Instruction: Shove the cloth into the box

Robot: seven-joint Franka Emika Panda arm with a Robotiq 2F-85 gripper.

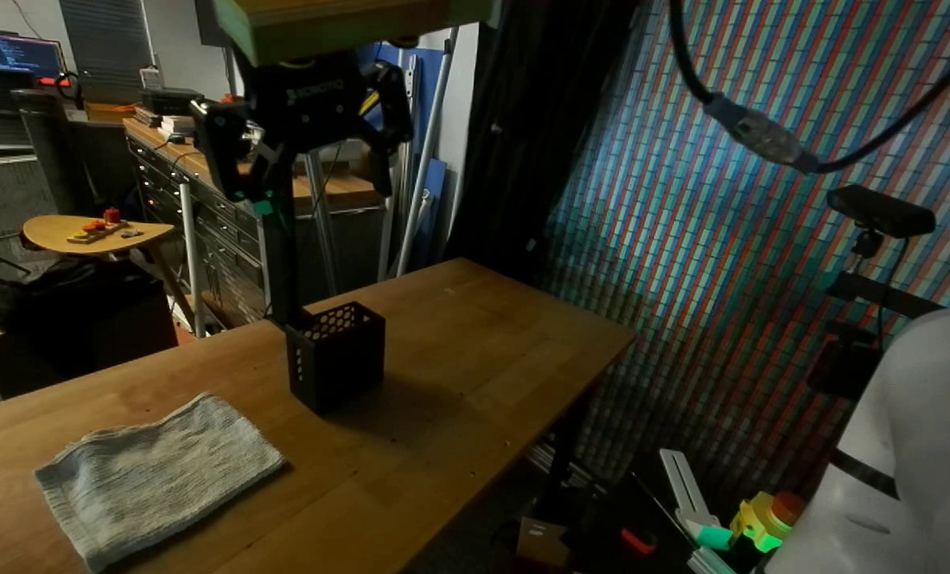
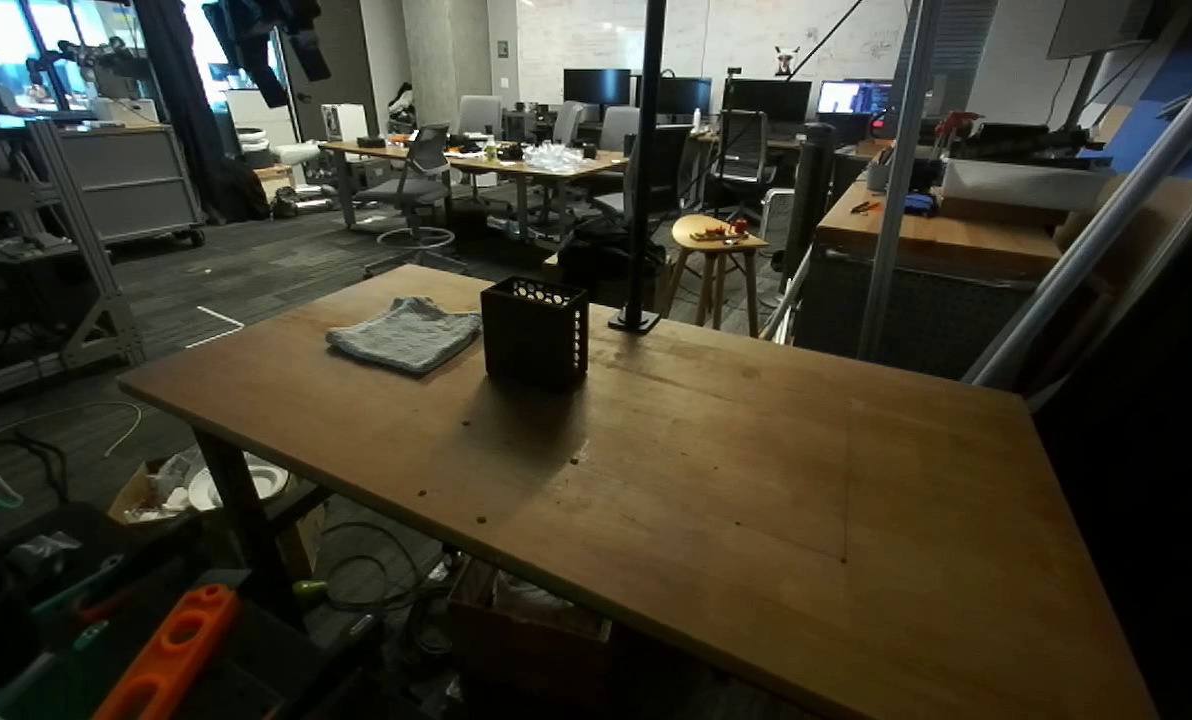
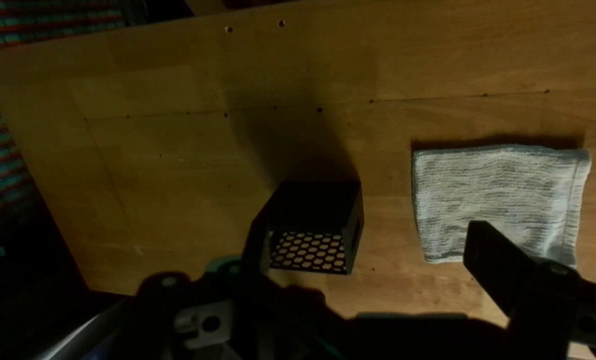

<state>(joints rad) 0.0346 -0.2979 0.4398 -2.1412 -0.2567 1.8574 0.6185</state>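
Observation:
The cloth (image 1: 160, 478) is a pale grey-green towel lying flat on the table; it also shows in an exterior view (image 2: 406, 335) and in the wrist view (image 3: 498, 195). The box (image 1: 339, 363) is black, upright and open at the top, with honeycomb holes in some sides. It stands beside the cloth, apart from it, in an exterior view (image 2: 534, 335) and the wrist view (image 3: 310, 205). My gripper (image 1: 312, 194) is open and empty, high above the table. In the wrist view my gripper (image 3: 368, 232) has one finger overlapping the box's edge and one overlapping the cloth's corner.
The wooden table (image 2: 736, 470) bears the box and cloth. A black post (image 2: 646, 200) is fixed at the table's edge near the box. A cable (image 1: 762, 139) hangs at the right, above a small camera (image 1: 881, 211). A dark curtain (image 1: 523, 143) hangs beyond the table's end.

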